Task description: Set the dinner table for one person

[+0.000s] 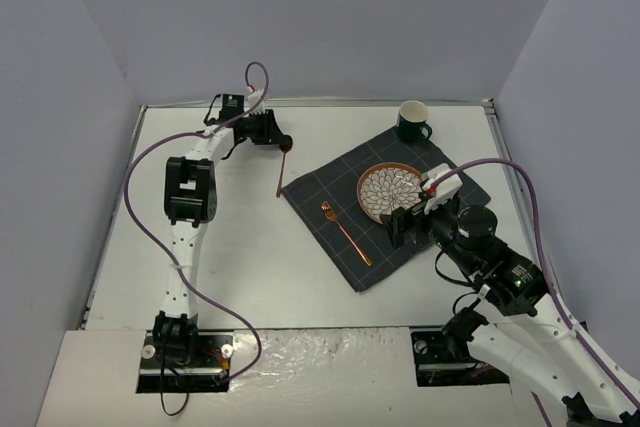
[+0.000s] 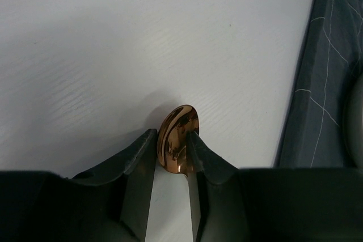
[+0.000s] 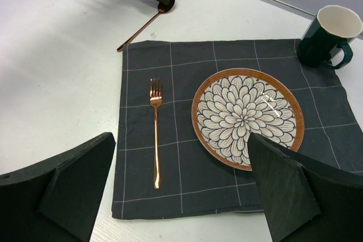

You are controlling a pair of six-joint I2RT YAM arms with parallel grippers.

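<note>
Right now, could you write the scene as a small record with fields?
left jaws: shut on the bowl of the spoon, beside the cloth
right jaws: open, empty, above the cloth
cloth: spread on the dinner table
fork: flat on cloth, left of plate
plate: on cloth, empty
mug: upright, by cloth's far corner

On the dinner table (image 1: 250, 247), a cloth (image 1: 345, 172) holds fork (image 1: 345, 232) left of plate (image 1: 391, 192); mug (image 1: 413, 120) behind it, spoon (image 1: 283, 167) to its left
</note>
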